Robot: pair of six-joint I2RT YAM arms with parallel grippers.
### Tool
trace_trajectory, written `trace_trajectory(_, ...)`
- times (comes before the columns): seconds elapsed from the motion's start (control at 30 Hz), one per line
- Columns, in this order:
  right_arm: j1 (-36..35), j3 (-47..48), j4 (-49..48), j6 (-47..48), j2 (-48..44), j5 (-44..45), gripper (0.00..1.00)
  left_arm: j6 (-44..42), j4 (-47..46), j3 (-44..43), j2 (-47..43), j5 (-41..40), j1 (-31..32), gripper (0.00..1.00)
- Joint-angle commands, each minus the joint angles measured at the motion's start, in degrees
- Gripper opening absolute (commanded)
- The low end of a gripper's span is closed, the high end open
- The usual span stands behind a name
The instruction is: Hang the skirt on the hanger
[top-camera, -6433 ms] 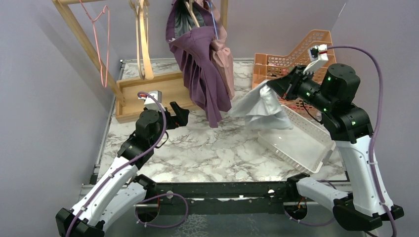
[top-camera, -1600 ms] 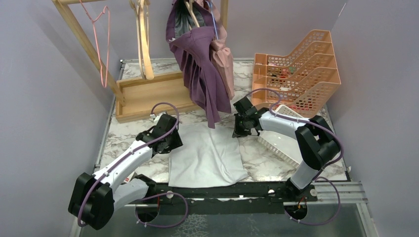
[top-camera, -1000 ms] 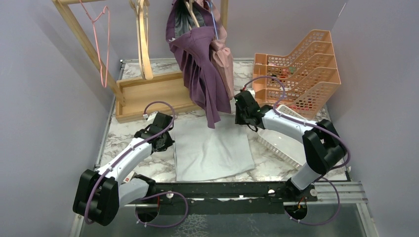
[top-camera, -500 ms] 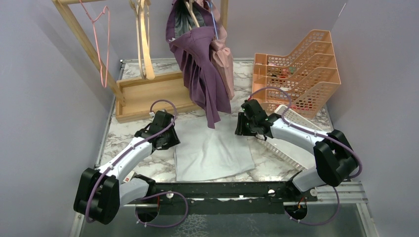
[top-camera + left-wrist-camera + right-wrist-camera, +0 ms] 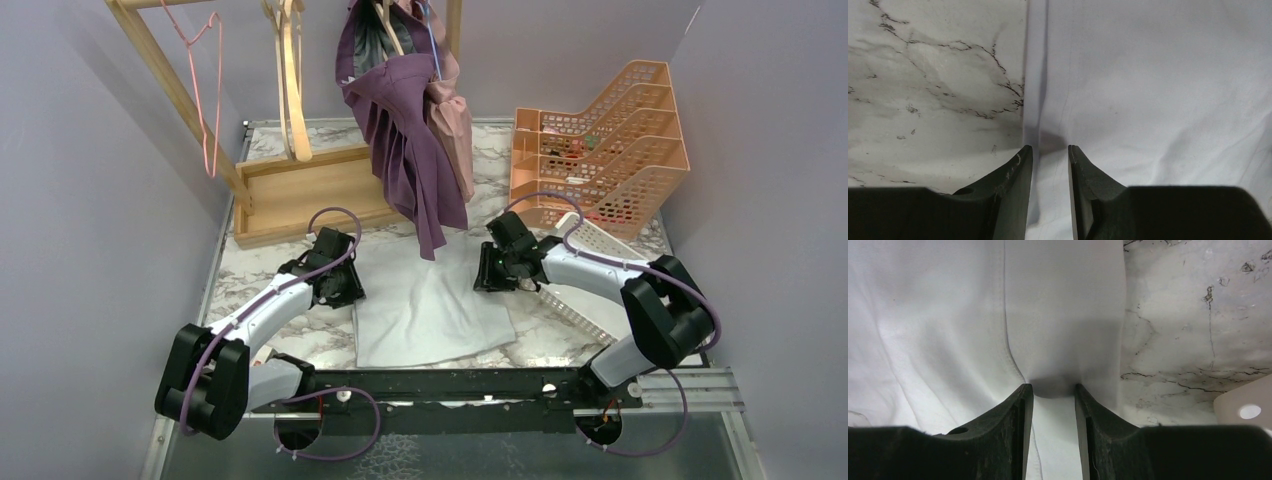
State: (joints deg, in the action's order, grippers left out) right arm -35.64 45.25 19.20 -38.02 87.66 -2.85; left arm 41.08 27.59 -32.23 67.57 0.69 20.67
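The white skirt (image 5: 430, 308) lies flat on the marble table (image 5: 250, 278), between both arms. The left hand (image 5: 350, 292) straddles its left edge, fingers slightly spread, pinching nothing. The right hand (image 5: 484, 282) hovers over the right corner, fingers parted too.

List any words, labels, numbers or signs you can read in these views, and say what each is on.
No text can be read in any view.
Small pale mark on the hanging purple garment: too small to read.
White skirt and marble table in the wrist views: no print or label showing.
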Motion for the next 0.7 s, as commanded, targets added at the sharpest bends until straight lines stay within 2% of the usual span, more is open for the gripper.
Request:
trace_trajectory(0.0, -0.13, 0.26, 1.03, -0.82, 2.23, 1.35, 0.41, -0.03, -0.46, 0.59, 0.54, 1.41, -0.34, 0.33)
trace_trajectory(0.17, -0.13, 0.83, 2.07, -1.31, 3.28, 2.22, 0.41, -0.29, -1.10, 0.80, 1.16, 0.80, -0.44, 0.20)
trace_trajectory(0.27, -0.13, 1.44, 4.02, -2.19, 3.55, 4.55, 0.41, -0.38, 0.84, 0.16, 0.43, -2.36, -0.75, 0.00)
trace_trajectory(0.47, -0.13, 3.55, 10.34, -5.10, 3.35, 11.69, 0.41, -0.08, 5.77, -1.48, -2.11, -9.22, -1.23, 0.00)
trace_trajectory(0.6, -0.09, 5.16, 13.50, -6.17, 3.41, 14.39, 0.40, 0.71, 7.42, -2.76, -2.95, -10.52, -1.47, 0.00)
trace_trajectory(0.67, -0.13, 5.45, 12.82, -4.79, 1.92, 13.02, 0.40, 0.40, 7.51, -3.56, -3.84, -10.07, -1.58, 0.01)
